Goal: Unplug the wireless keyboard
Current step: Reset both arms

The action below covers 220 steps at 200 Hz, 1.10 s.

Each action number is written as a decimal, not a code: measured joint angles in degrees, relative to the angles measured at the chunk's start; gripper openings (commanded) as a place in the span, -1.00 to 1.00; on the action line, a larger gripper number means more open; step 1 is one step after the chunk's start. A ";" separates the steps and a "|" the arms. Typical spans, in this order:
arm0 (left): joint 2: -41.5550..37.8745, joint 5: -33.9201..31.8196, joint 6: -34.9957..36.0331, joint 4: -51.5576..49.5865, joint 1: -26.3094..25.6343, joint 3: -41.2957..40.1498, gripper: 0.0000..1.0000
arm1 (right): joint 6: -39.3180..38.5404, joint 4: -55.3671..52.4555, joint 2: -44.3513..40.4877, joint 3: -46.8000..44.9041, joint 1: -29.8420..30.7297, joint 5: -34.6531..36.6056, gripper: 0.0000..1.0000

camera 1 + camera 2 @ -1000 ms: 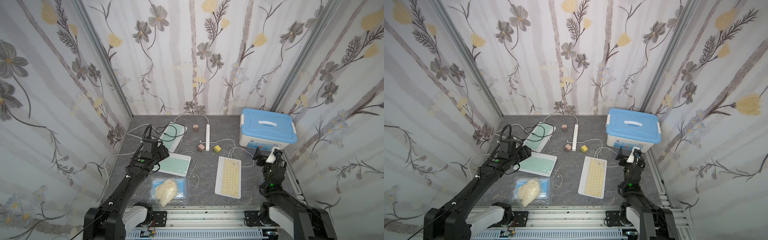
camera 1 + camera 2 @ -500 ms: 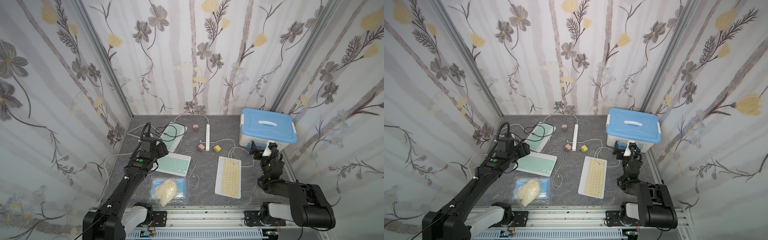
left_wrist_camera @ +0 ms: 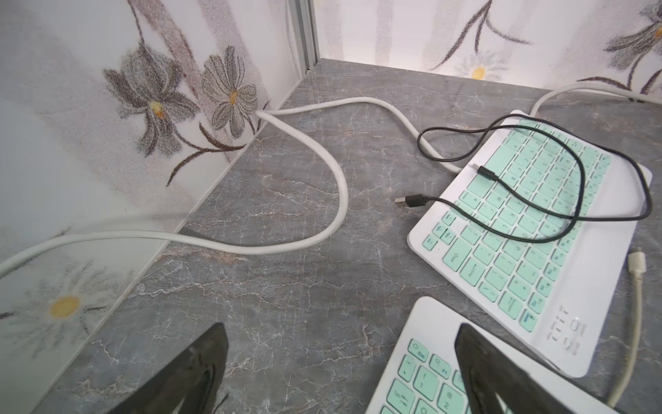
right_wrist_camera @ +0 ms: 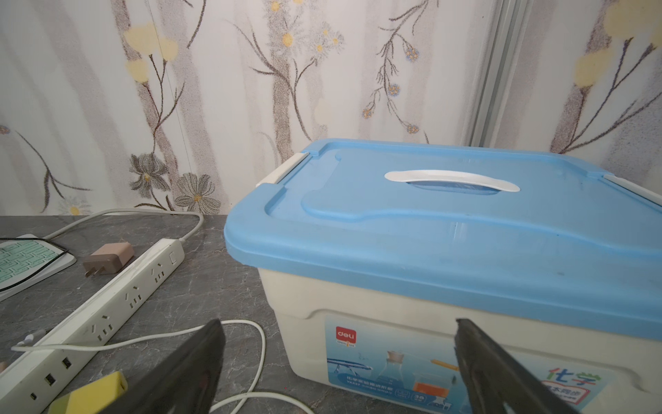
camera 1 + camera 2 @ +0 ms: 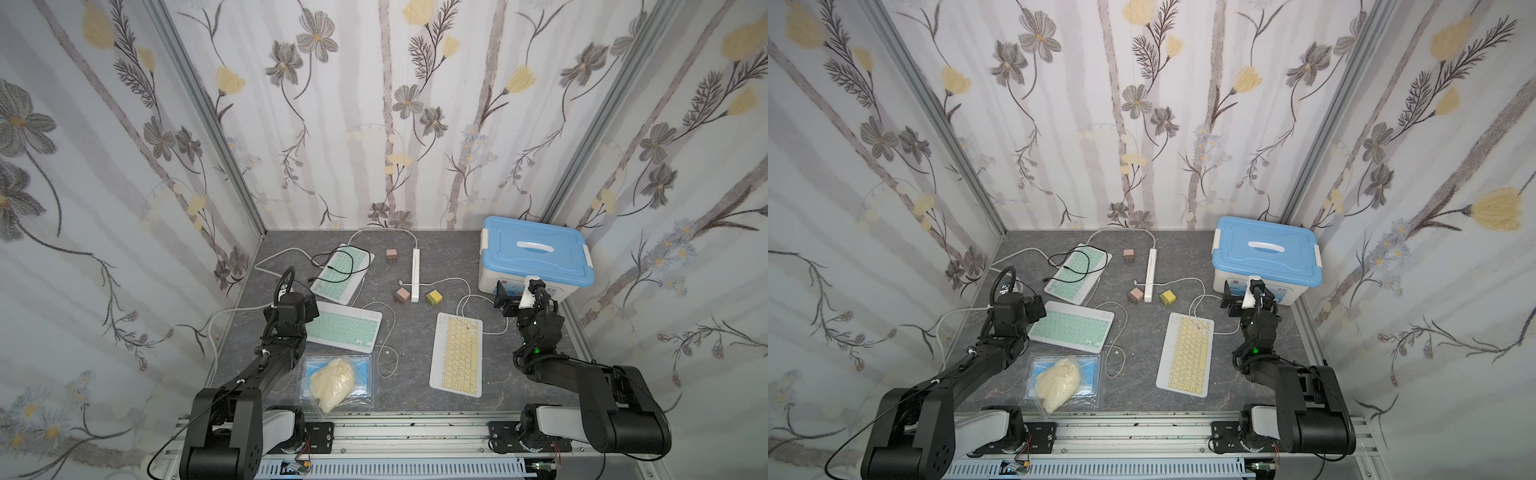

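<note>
Box brand: we read "deli" in white on a red badge, at one end of the printed label [image 4: 394, 362] on the front wall of the blue-lidded storage box [image 4: 358, 297].
Box heading: at the label's other end we make out the large Chinese characters 化学; the smaller print around them is too fine for us.
Near keyboard, corner key: on the nearer mint-green keyboard [image 3: 430, 333] we read "Esc".
Near keyboard, number row: we read "1" and "2" on two neighbouring keys.
Far keyboard: the farther mint-green keyboard [image 3: 519, 233] carries key legends, but they are too small for us to read.
</note>
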 measured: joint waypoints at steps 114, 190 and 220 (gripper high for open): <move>19.19 16.46 3.30 21.03 1.29 1.70 1.00 | -0.46 -0.24 0.02 0.07 0.00 -0.02 0.99; 19.52 27.50 4.94 24.30 3.65 0.04 1.00 | -0.46 -0.37 0.09 0.17 0.00 -0.02 0.99; 19.54 30.97 5.25 25.59 3.93 0.00 1.00 | -0.50 -0.35 0.11 0.15 0.00 -0.50 0.99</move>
